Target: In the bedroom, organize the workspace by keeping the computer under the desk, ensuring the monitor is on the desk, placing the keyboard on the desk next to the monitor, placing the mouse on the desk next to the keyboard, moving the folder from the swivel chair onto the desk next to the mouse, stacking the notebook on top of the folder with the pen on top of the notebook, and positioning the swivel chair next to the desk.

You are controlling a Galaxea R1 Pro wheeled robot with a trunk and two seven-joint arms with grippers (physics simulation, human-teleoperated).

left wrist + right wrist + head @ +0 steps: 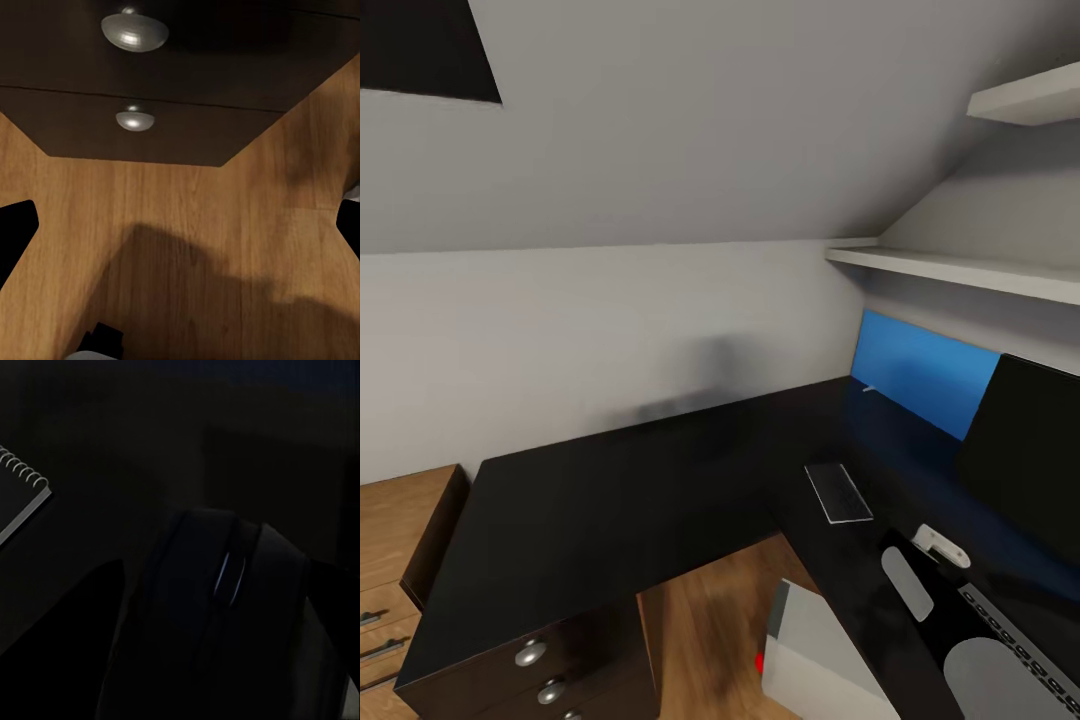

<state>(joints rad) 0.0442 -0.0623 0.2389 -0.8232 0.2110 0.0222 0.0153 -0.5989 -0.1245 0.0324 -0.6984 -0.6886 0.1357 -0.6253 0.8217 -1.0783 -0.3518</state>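
The right pincer (pixel 225 660) hangs just above a dark mouse (pixel 225 607) on the black bench (pixel 620 490); whether it is spread or pinching, I cannot tell. A spiral notebook (pixel 838 492) lies nearby. The monitor (pixel 1025 455) stands on the bench before the blue panel (pixel 920 370). The computer (pixel 815 660) sits on the floor under the bench.
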